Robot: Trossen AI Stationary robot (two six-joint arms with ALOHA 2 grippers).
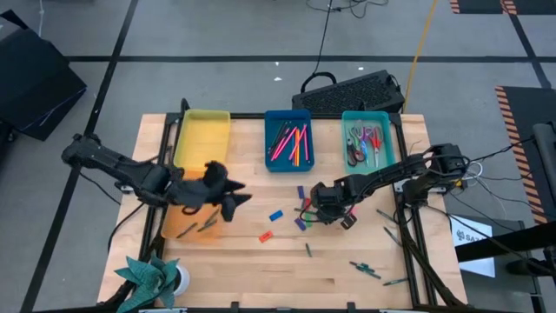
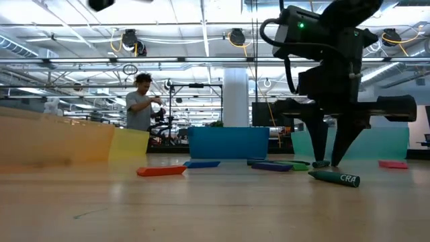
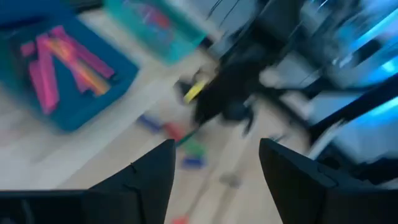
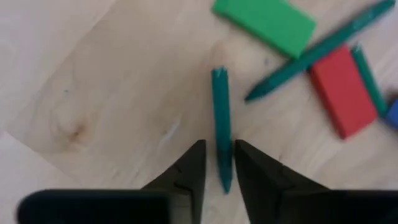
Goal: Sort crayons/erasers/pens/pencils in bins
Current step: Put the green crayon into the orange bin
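A plant (image 1: pixel 152 276) stands at the near left corner of the worktop (image 1: pixel 234 274), and loose green sticks (image 1: pixel 369 270) lie near the right front. Farther in, the right gripper (image 4: pixel 217 163) is down at the worktop among the scattered pieces, jaws narrowly spread on either side of a green crayon (image 4: pixel 220 127) lying flat between the tips; whether they touch it I cannot tell. Just past that crayon lie a green eraser (image 4: pixel 266 22), a red eraser (image 4: pixel 341 89) and a second green stick (image 4: pixel 317 51) crossing between them. To the left, a red eraser (image 1: pixel 266 236) and a blue eraser (image 1: pixel 276 215) rest apart on bare wood. The left gripper (image 1: pixel 233 198) hangs over the left side beside the orange bin (image 1: pixel 187 228), which holds a few sticks; its jaws are spread wide and hold nothing. Beyond it sits the yellow bin (image 1: pixel 204 136). Along the far edge, the blue bin (image 1: pixel 287 139) holds pink and orange sticks, and the teal bin (image 1: pixel 367 137) holds mixed pieces. A black case (image 1: pixel 352 90) lies behind the bins, and a person (image 2: pixel 140 104) stands in the room beyond
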